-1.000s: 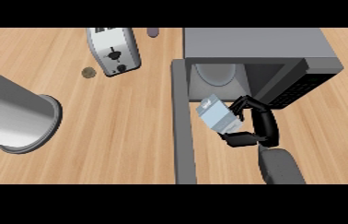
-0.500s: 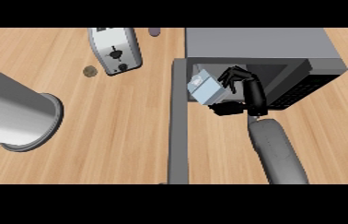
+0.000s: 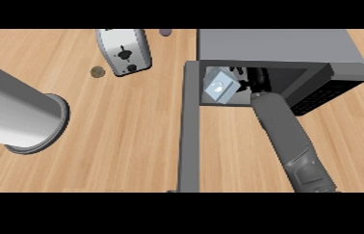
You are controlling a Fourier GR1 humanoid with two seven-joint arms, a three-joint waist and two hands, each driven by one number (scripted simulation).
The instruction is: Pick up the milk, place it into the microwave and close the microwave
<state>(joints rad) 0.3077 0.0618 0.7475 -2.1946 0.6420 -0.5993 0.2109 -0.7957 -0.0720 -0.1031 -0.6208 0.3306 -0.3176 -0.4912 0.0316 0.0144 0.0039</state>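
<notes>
The milk (image 3: 219,88) is a small white and pale-blue carton, tilted, just inside the open front of the grey microwave (image 3: 277,44) at the upper right. My right hand (image 3: 254,80) reaches into the dark cavity and curls against the carton's right side; most of the hand is hidden in the shadow. Its grey forearm (image 3: 288,136) runs up from the lower right. The microwave door (image 3: 189,132) stands wide open, a long grey slab stretching toward the view's lower edge. My left hand does not show.
A silver toaster (image 3: 124,50) stands at the upper middle-left, with a small brown round thing (image 3: 97,72) beside it and a small dark object (image 3: 165,32) at the top edge. A large grey cylinder (image 3: 28,115) fills the left edge. Bare wooden counter (image 3: 121,146) lies between.
My right hand has carried the milk up and away from me, from in front of the microwave's opening into its cavity. The forearm has stretched out after it.
</notes>
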